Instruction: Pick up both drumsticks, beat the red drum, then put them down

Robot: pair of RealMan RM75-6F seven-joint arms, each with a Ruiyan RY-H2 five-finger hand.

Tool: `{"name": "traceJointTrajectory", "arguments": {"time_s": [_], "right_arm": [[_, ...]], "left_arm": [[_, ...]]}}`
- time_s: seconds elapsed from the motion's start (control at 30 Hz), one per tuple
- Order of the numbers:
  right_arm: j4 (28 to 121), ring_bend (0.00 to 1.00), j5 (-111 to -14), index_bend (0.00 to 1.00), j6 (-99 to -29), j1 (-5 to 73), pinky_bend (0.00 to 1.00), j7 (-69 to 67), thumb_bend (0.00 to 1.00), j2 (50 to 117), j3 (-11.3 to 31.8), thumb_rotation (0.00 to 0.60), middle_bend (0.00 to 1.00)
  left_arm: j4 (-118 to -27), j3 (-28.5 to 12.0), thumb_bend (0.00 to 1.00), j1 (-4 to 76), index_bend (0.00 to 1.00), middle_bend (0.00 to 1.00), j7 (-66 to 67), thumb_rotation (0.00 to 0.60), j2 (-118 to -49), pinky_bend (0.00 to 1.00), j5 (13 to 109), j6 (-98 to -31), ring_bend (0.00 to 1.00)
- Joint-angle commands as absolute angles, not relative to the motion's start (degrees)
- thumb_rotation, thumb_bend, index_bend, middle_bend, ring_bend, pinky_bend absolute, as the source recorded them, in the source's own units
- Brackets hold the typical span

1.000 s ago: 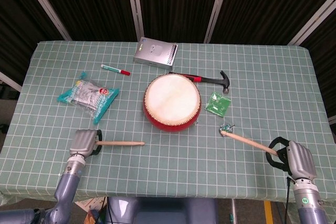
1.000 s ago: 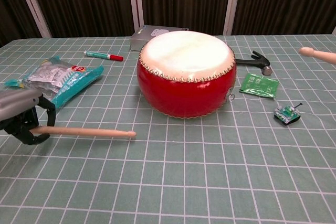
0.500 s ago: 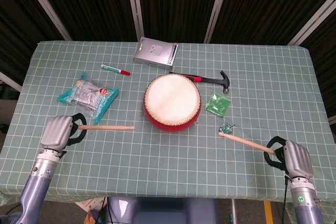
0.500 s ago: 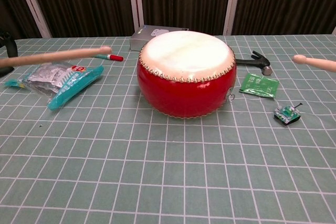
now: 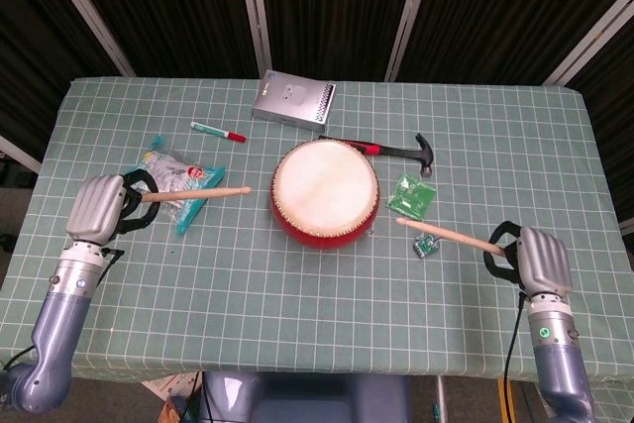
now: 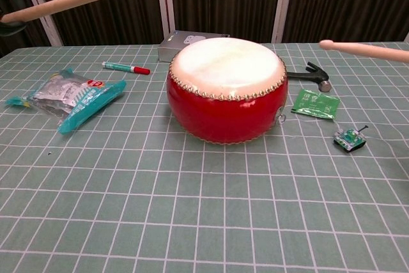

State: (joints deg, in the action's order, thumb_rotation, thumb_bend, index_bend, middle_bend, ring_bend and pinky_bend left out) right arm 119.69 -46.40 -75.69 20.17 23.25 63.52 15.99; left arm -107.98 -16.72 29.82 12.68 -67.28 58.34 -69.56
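The red drum (image 5: 325, 193) with its pale skin sits mid-table, large in the chest view (image 6: 225, 89). My left hand (image 5: 96, 209) grips one wooden drumstick (image 5: 193, 193), raised and pointing right toward the drum; the chest view shows that left drumstick (image 6: 70, 0) high at upper left. My right hand (image 5: 536, 260) grips the other drumstick (image 5: 443, 235), its tip aimed left toward the drum. That right drumstick (image 6: 364, 50) hovers at the chest view's right edge. Only the right hand falls outside the chest view.
A snack packet (image 5: 170, 183) lies under the left stick. A marker (image 5: 218, 131), a grey box (image 5: 293, 98), a hammer (image 5: 396, 151), a green sachet (image 5: 411, 194) and a small circuit board (image 5: 427, 244) surround the drum.
Both hands have lifted their drumsticks off the table. The left hand swung outward to the left then rose; the right stick's tip moved up and closer to the drum.
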Motion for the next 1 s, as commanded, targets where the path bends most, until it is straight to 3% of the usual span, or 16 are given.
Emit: {"name": "traceJointTrajectory", "arguments": {"time_s": [0.03, 0.43, 1.0], "right_arm": [[118.2, 1.0, -39.0, 0.92, -75.2, 24.9, 1.0, 27.7, 0.5, 65.4, 20.2, 0.6, 1.0], [111.0, 1.0, -27.3, 0.92, -73.7, 34.4, 1.0, 33.2, 0.5, 70.5, 23.9, 0.6, 1.0], [109.7, 1.0, -27.6, 0.92, -71.7, 37.1, 1.0, 28.5, 0.5, 71.4, 25.1, 0.6, 1.0]], "left_arm": [[-105.4, -18.5, 0.59, 33.0, 0.79, 1.0, 14.4, 0.6, -66.7, 1.0, 54.0, -65.3, 1.0], [-99.9, -21.3, 0.59, 37.7, 0.79, 1.0, 14.8, 0.6, -67.0, 1.0, 48.1, -61.5, 1.0], [-99.9, -20.6, 0.59, 36.4, 0.79, 1.0, 10.7, 0.6, -66.2, 1.0, 46.5, -62.1, 1.0]]}}
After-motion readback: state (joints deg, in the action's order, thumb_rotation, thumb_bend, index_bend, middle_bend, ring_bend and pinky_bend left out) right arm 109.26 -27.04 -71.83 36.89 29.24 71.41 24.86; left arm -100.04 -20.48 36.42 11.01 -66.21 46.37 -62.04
